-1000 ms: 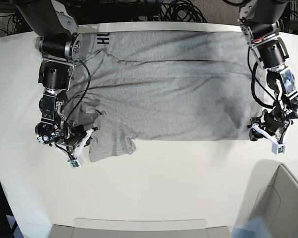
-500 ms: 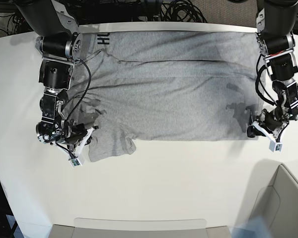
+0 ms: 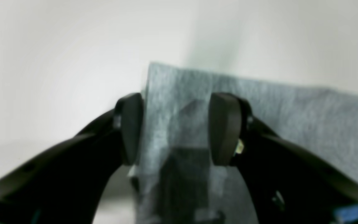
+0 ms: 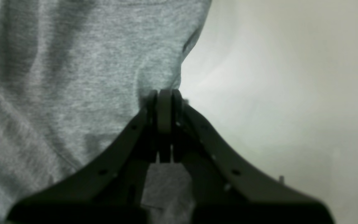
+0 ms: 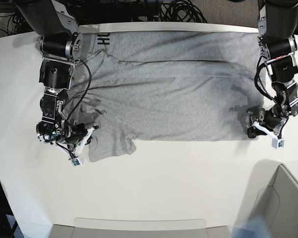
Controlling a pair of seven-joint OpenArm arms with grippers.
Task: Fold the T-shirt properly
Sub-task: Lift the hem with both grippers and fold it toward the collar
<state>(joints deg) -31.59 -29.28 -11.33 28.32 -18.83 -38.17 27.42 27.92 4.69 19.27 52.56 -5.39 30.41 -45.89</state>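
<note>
Both arms' jaws meet the T-shirt [image 5: 174,94] edges.

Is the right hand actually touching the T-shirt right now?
Touching. In the right wrist view the right hand is shut, its fingertips pressed together with the T-shirt fabric edge bunched into them, no gap visible.

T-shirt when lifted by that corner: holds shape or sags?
Likely sags: the T-shirt lies limp, with wrinkles and a crumpled sleeve by the right tool. Probably light, thin knit. The flat corner between the left tool's open pads may slip free.
</note>
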